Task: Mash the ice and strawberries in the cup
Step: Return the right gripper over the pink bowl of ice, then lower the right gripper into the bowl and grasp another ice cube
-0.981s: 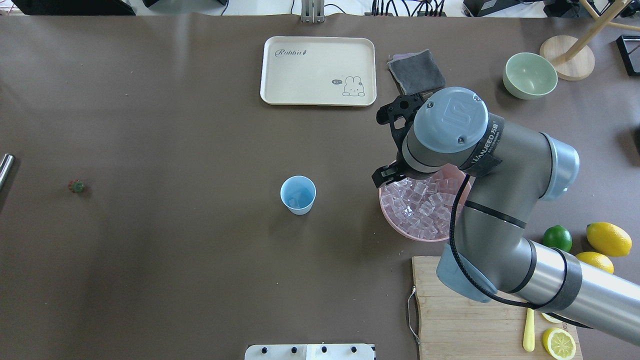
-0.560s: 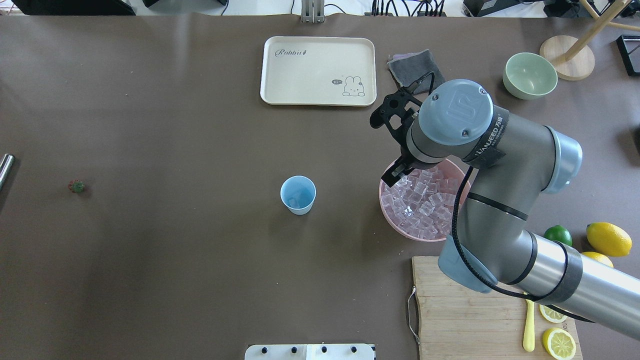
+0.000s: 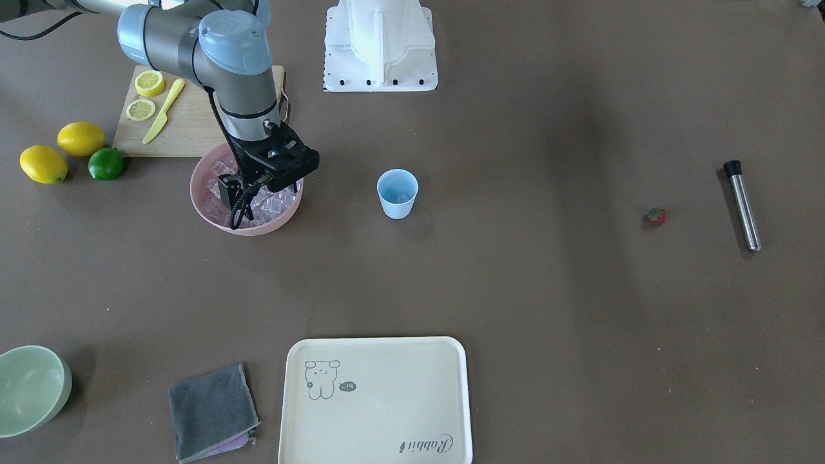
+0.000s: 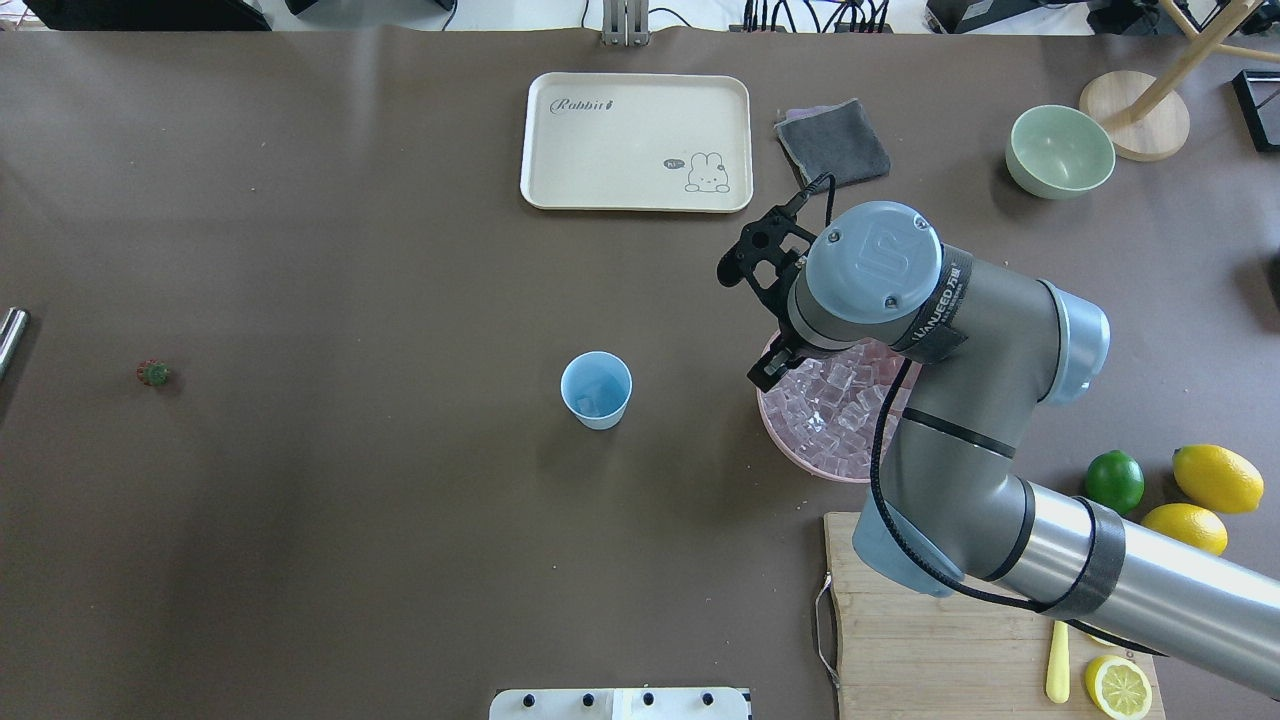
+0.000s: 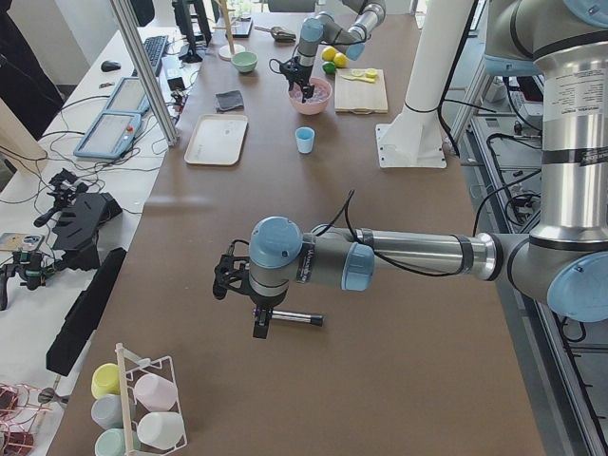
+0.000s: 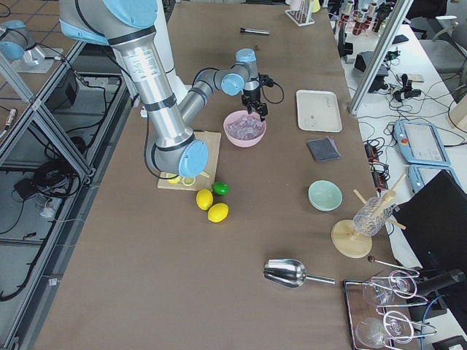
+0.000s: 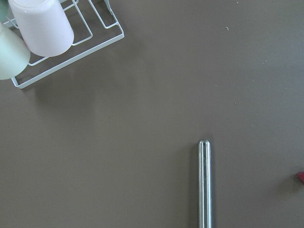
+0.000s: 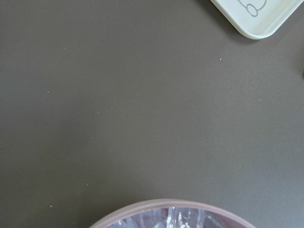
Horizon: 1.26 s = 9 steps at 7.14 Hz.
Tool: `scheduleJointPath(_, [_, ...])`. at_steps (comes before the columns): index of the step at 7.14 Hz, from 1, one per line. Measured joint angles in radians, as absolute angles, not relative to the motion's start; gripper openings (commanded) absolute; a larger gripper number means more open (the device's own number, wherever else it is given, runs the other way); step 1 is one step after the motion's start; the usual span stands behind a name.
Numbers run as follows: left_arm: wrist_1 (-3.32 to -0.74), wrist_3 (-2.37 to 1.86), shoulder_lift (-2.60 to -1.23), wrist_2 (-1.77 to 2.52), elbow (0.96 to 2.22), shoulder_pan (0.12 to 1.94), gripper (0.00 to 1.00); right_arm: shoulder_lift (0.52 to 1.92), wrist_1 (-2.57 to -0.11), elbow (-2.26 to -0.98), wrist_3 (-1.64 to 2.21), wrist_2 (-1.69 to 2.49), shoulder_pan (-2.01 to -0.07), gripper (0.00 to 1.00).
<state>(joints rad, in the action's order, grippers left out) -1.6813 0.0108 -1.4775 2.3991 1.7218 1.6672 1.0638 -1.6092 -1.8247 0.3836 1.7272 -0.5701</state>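
— State of the right jaws?
— Above the ice (image 4: 835,400) in the pink bowl (image 3: 245,228); open or closed, cannot tell. The left jaws, by the steel rod (image 5: 296,319): likewise.
— The cup (image 4: 596,389), the strawberry (image 4: 153,373)?
— Cup central on the tabletop (image 4: 350,520), ice inside; strawberry well apart.

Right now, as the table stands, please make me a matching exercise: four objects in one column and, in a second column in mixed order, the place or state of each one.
Column 1
1. cup
2. strawberry
3. pink bowl
4. lime

Column 2
A. next to two lemons
B. heaped full of ice
C. lying by itself, not far from a metal rod
D. light blue, standing upright

Right pairs: 1-D, 2-C, 3-B, 4-A.
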Motion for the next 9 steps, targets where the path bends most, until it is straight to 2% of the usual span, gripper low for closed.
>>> scheduleJointPath(1, [-1.681,0.011,-1.477,2.399,1.723,1.669,0.99,1.068,-1.601,-1.827,0.379,1.732,-0.576,0.68])
scheduleJointPath(4, [-1.681,0.011,-1.477,2.4,1.73,1.674,0.99,1.084,-1.605,-1.851,0.367,1.746,-0.588,0.6])
scheduleJointPath(9, [-1.681,0.011,-1.477,2.399,1.758,1.689,0.99,1.116,-1.605,-1.872,0.362,1.767,-0.568,0.65])
